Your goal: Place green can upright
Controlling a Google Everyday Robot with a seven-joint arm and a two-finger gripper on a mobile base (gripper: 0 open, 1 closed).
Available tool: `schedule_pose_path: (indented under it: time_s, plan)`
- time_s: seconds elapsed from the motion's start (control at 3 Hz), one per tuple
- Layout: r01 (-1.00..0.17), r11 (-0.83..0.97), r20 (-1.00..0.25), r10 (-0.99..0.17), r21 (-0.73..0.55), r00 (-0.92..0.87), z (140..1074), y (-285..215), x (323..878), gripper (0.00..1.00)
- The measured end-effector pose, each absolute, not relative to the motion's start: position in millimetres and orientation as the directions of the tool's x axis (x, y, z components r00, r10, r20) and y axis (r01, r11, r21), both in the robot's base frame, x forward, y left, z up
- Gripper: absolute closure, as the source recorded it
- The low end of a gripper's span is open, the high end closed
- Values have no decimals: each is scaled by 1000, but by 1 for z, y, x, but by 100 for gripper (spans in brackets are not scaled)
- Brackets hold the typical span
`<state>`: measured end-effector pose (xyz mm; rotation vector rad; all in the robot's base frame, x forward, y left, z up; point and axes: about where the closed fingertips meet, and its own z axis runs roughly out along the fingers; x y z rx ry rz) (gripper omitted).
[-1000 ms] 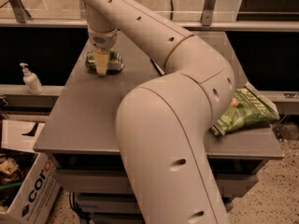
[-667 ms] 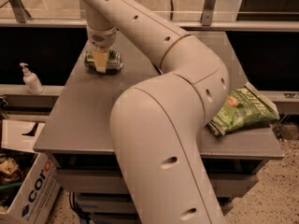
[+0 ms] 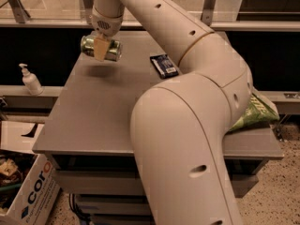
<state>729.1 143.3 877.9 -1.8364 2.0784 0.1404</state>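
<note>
far left, off the worktop (image 3: 93,116): a pump bottle (image 3: 30,78) stands beside it, with a cardboard box (image 3: 28,196) lower down, neither in play. over the back-left part of the worktop the tool (image 3: 101,49) hangs from the wrist of the arm (image 3: 187,139), clamped across the body of the green can (image 3: 112,50). can is on its side, long axis roughly level, held clear of the surface with its shadow directly underneath, so it isn't resting on anything. my read: gripping across the middle leaves the wrist free to roll the can until its base faces down, then lower it. just right of it a dark flat packet (image 3: 164,64) lies near, worth avoiding on the way down. far right, a green snack bag (image 3: 255,114) sits at the edge, half hidden behind the arm, well apart from the can
</note>
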Motion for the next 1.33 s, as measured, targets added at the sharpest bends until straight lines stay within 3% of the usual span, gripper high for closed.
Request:
schedule_pose_path:
  time_s: [0.67, 1.33]
  plan:
    - [-973, 186, -619, -783, -138, -62, 895, 148, 719, 100]
    - [-968, 222, -825, -564, -118, -29, 894, 156, 715, 100]
